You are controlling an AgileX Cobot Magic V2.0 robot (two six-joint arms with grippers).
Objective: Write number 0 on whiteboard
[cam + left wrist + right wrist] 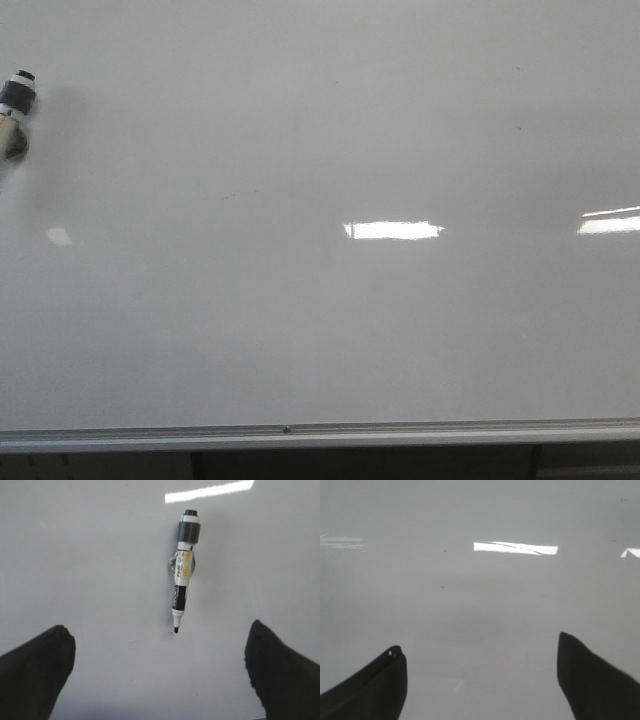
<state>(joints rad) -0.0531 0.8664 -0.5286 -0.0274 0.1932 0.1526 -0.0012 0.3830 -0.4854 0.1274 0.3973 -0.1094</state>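
The whiteboard (320, 330) is glossy white and fills the front view; its silver frame edge runs along the near side. No number 0 shows on it. A black-and-white marker (183, 570) lies on the board, cap off, tip toward my left gripper; its end shows at the far left of the front view (17, 92). My left gripper (160, 665) is open above the board, just short of the marker's tip, fingers wide apart. My right gripper (480, 670) is open and empty over bare board (480, 595).
Bright rectangular light reflections (392, 230) lie on the board at the middle and the right edge. A dark gap shows below the board's near frame (320, 435).
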